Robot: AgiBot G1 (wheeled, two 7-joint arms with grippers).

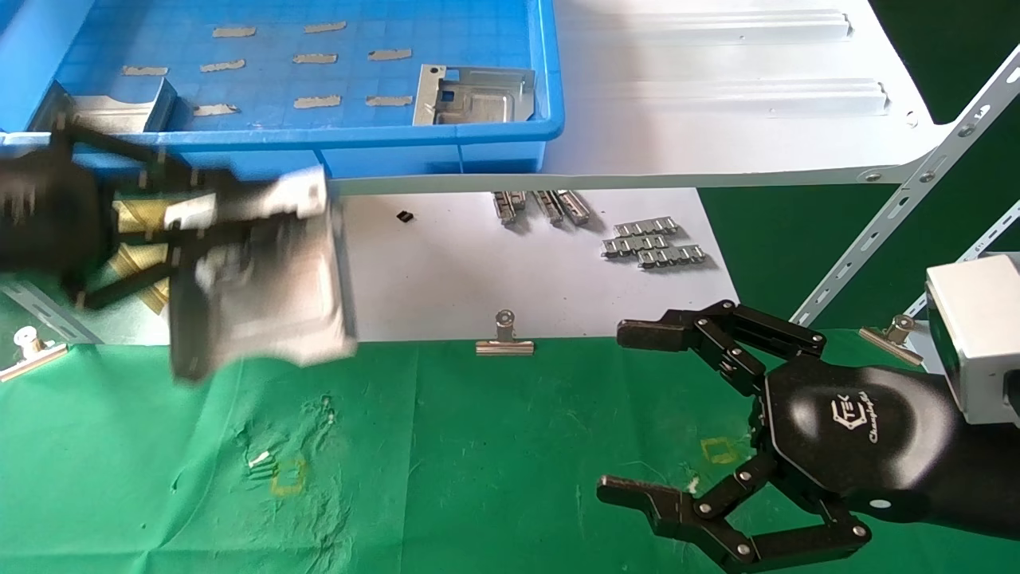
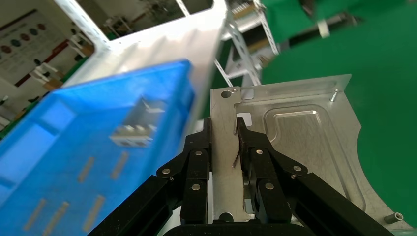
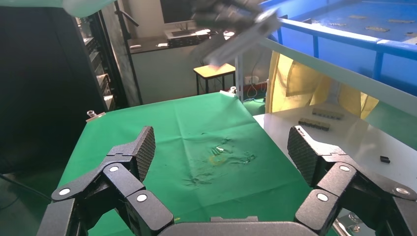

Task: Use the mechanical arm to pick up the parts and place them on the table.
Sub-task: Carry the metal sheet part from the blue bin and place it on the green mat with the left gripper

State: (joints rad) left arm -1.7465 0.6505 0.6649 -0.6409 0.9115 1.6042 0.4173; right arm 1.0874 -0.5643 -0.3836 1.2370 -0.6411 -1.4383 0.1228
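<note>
My left gripper [image 1: 239,219] is shut on the rim of a silver sheet-metal part [image 1: 271,279] and holds it in the air at the left, in front of the blue tray, over the back edge of the green cloth table [image 1: 478,462]. In the left wrist view the fingers [image 2: 255,157] pinch the part's [image 2: 305,142] bent edge. Two more parts lie in the tray, one at its right [image 1: 472,96] and one at its left [image 1: 119,108]. My right gripper [image 1: 637,414] is open and empty above the cloth at the right; it also shows in the right wrist view [image 3: 221,147].
The blue tray [image 1: 446,143] stands on the white shelf board [image 1: 717,119]. Small grey ridged strips [image 1: 653,243] lie on a white sheet behind the cloth. Binder clips [image 1: 504,339] hold the cloth's back edge. Slanted shelf struts [image 1: 900,207] rise at the right.
</note>
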